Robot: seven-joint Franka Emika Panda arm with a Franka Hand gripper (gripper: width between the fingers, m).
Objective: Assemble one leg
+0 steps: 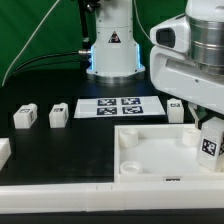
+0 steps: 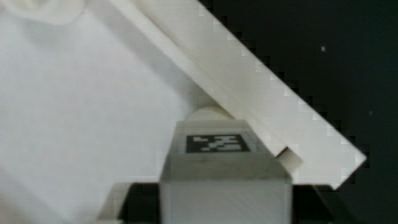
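White plastic fills most of both views, and the task's piece, the leg (image 1: 210,148), is a short square post with a black-and-white tag on its face, clenched in the hand (image 1: 205,126) and hanging slightly tilted from it. In the wrist view the leg (image 2: 222,150) sits straight ahead of the hand (image 2: 222,200), tag facing the camera, with a dark finger (image 2: 139,205) showing on either side of it. Directly under the hand lies the panel (image 1: 150,160), a large white square with a raised rim and holes near its corners. The leg is at the panel's edge on the exterior view's right, and in the wrist view its far end meets the slanting rim (image 2: 249,90) of the panel (image 2: 89,110); whether it touches cannot be told. Beyond that rim the black worktop (image 2: 338,60) shows. Just behind the hand, farther from the camera, another post (image 1: 176,110) stands on the worktop (image 1: 60,150). Well away from the hand, toward the exterior view's left, two more posts (image 1: 25,117) (image 1: 57,115) stand side by side but apart. Between them and the hand, past the panel's far edge, lies the marker board (image 1: 120,107) with its tags. The arm's base (image 1: 112,50) stands beyond that board.
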